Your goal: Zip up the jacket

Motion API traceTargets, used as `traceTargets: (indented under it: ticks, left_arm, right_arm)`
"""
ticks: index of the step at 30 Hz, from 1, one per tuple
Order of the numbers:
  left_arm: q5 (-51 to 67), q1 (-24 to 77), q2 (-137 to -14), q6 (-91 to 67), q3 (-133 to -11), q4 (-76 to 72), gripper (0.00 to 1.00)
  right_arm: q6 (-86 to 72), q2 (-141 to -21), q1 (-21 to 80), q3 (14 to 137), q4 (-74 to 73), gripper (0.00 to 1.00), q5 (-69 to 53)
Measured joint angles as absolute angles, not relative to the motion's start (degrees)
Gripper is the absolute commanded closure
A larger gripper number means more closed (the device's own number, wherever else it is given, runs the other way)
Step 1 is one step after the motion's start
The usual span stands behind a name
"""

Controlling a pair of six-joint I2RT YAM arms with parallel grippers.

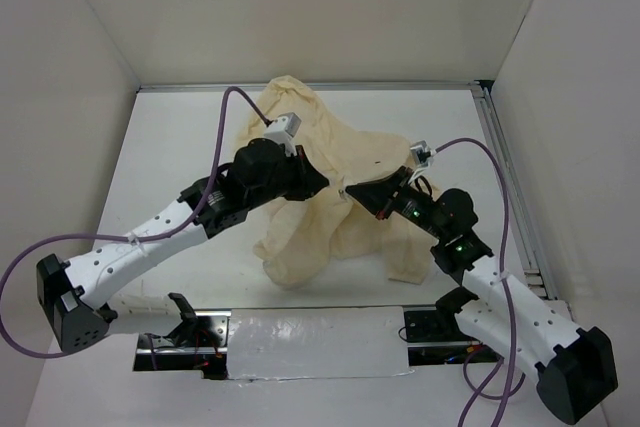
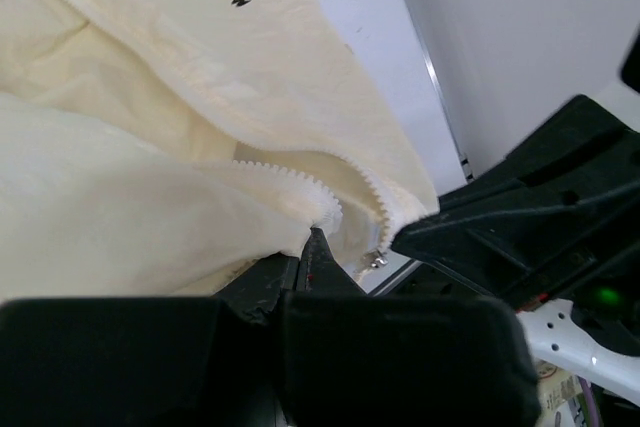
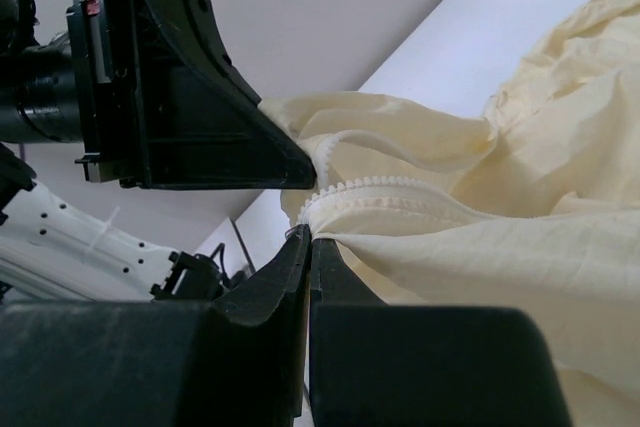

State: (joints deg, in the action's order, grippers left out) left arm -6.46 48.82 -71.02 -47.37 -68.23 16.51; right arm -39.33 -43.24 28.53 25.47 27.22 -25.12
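**A:** Start nearest the bases. What lay on the near side of the jacket (image 1: 335,137)?

**B:** A shiny pale strip (image 1: 310,342) on the table (image 1: 180,147), between the two arm mounts. Both arms reached from there to the jacket's near middle.

**A:** Left gripper (image 1: 324,184)?

**B:** Fingers pressed together with no gap, and a fold of the jacket's edge was pinched at the tips. In its wrist view the cloth bunched right at the closed tips. The zipper teeth (image 2: 290,175) curled just beyond them.

**A:** Right gripper (image 1: 349,190)?

**B:** Much the same. Its fingers lay flat against each other, and the tips bit the jacket's toothed edge from the opposite side. The two grippers sat tip to tip, very close, with the zipper edge between them.

**A:** Any slider?

**B:** There was a small metal piece (image 2: 377,260) at the lower end of the teeth, just beside the right gripper's tip. It was too small to identify.

**A:** And the jacket beyond the pinch?

**B:** It was heaped and wrinkled on the table. The cloth gathered toward the grippers, and the bulk slumped behind them. The far end of the jacket lay close to the back wall (image 1: 300,7).
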Motion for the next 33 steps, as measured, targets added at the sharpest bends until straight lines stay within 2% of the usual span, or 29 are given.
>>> traceTargets:
  ticks: [12,33]
  left_arm:
    - [-2.9,48.8,-67.0,-46.7,-62.5,10.3,1.0]
    - [-2.9,48.6,-64.7,-46.9,-60.1,5.5,1.0]
  right_arm:
    - [-45.3,-46.4,28.6,25.4,31.0,1.0,-25.1]
    - [-47.3,-47.3,28.6,25.1,30.9,1.0,-24.7]
